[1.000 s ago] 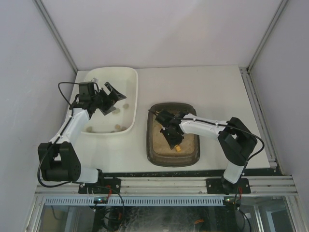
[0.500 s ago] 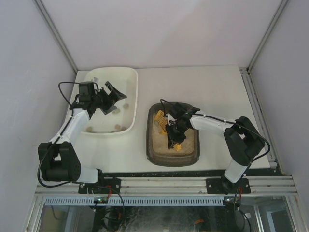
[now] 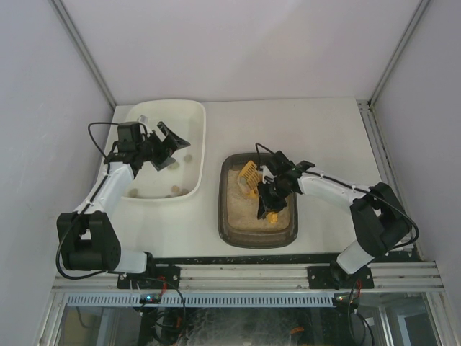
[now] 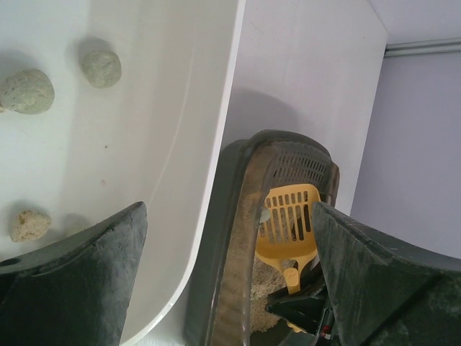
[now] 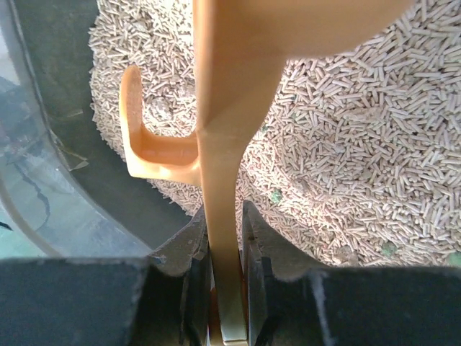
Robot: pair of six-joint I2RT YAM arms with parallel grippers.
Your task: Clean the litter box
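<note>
Right gripper [image 5: 224, 232] clamped on the handle of the yellow scoop [image 3: 249, 173], slotted head over the far-left pellets, likely for sifting. Litter box [image 3: 229, 232] centre-near, just right of the white tub [image 3: 196, 122]. Left gripper [image 3: 170, 147] agape above the tub's clumps [image 4: 27, 91] — seemingly idle, clear of the dumping path.

Litter box [image 3: 225, 216]: dark brown-grey rectangular plastic tray with rounded corners, resting flat and upright on the counter [image 3: 324, 130]. It lies just right of the white tub [image 3: 199, 144], apart from it, long sides parallel, and reaches nearer the counter's front edge than the tub does. In the left wrist view its rim [image 4: 225, 252] runs alongside the tub wall. The fill is beige litter [image 5: 346, 144] of short pellets, heaped unevenly, leaving part of the dark inner wall [image 5: 50, 43] bare.
</note>
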